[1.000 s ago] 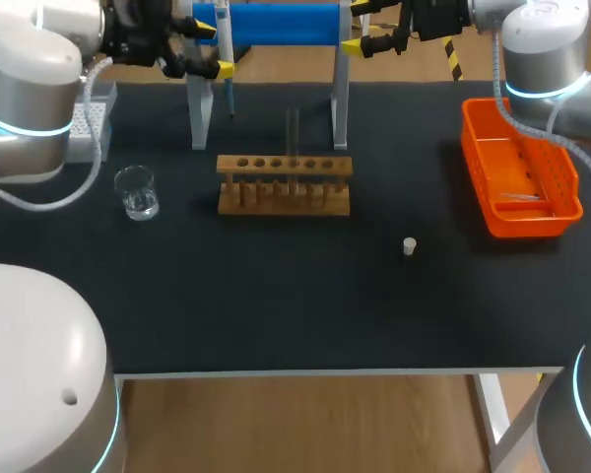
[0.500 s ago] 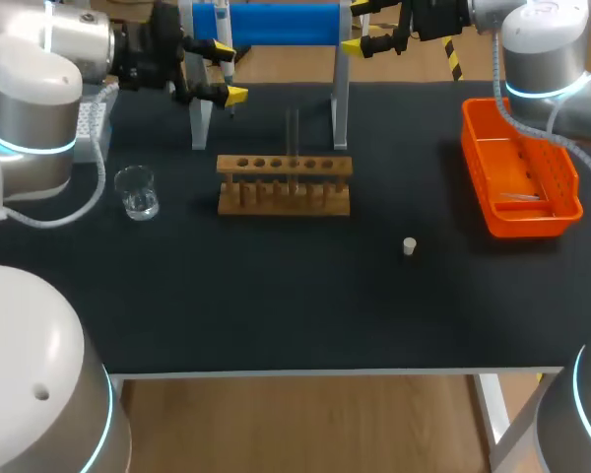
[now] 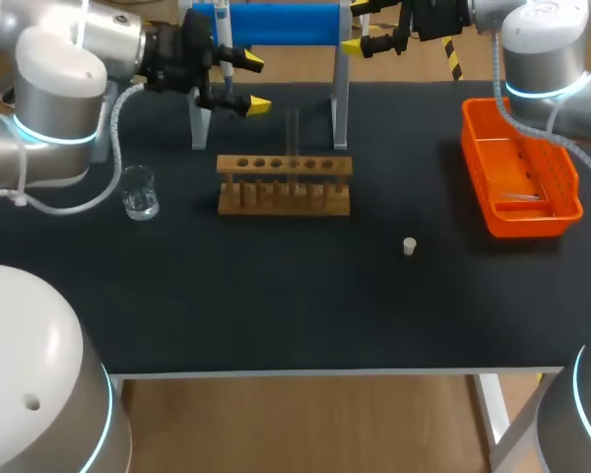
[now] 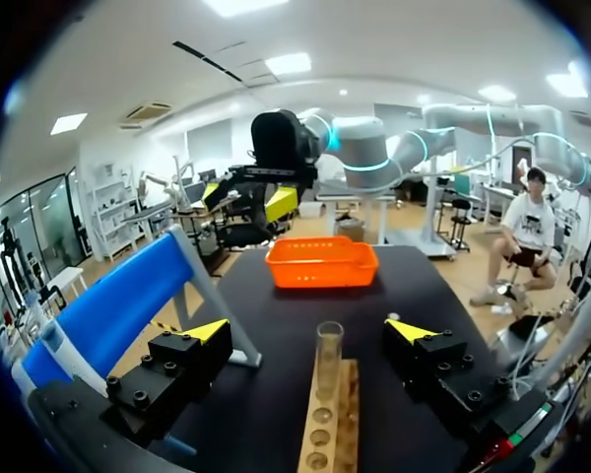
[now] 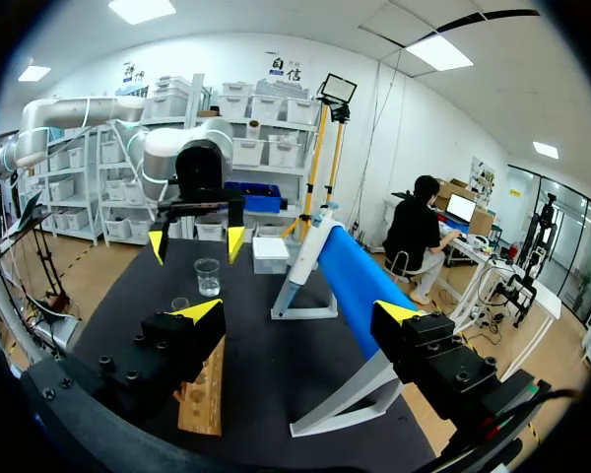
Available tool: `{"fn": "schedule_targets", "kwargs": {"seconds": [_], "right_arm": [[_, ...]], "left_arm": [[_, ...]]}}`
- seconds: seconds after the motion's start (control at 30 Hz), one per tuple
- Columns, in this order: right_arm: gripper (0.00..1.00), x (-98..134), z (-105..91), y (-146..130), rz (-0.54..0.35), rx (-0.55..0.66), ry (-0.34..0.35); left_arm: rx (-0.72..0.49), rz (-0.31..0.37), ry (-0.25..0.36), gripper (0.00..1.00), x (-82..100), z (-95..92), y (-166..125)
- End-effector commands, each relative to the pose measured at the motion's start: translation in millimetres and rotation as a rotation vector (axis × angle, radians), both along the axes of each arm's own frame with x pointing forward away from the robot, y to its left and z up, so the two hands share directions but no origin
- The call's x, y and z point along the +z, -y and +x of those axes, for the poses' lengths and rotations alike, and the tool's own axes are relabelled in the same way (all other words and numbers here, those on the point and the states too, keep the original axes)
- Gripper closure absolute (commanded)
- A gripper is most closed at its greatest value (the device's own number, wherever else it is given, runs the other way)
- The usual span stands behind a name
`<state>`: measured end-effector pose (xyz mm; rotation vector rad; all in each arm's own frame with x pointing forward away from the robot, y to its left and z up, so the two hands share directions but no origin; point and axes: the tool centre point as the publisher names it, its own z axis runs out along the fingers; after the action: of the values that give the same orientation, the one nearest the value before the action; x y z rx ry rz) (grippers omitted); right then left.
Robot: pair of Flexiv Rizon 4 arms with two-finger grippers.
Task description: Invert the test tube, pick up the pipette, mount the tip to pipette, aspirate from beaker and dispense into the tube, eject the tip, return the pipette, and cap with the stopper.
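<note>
Table [image 3: 276, 305]: covered in black | rack [image 3: 284, 184]: set mid-table | beaker [image 3: 136, 191]: placed left of rack | stopper [image 3: 409, 245]: laid right-front | tray [image 3: 480, 158]: set far right | stand [image 3: 276, 25]: stood behind rack

I am swinging my left arm in from the far left corner of the tabletop [image 3: 276, 296] toward the middle. Its pincer [image 3: 255, 83], fingers spread, is leaving the beaker [image 3: 136, 192] behind and closing on the test tube [image 3: 293, 133] in the wooden rack [image 3: 284, 187].
</note>
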<state>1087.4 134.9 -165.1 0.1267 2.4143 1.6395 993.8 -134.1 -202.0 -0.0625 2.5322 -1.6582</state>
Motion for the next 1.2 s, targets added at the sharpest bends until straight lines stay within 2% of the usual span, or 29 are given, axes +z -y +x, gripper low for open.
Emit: {"fn": "schedule_targets", "kwargs": {"seconds": [0.03,0.47,0.87,1.2], "right_arm": [[0.00,0.5,0.8,0.7,-0.003,0.003,-0.002],[0.00,0.5,0.8,0.7,-0.003,0.003,-0.002],[0.00,0.5,0.8,0.7,-0.003,0.003,-0.002],[0.00,0.5,0.8,0.7,-0.003,0.003,-0.002]], "left_arm": [[-0.018,0.002,-0.010,0.00,-6.9,3.7,6.1],[-0.021,-0.008,-0.015,0.00,-23.6,-17.9,24.6],[-0.044,0.021,-0.019,0.00,-40.0,-15.9,47.7],[-0.021,0.034,-0.045,0.00,-55.8,-12.1,50.6]]}}
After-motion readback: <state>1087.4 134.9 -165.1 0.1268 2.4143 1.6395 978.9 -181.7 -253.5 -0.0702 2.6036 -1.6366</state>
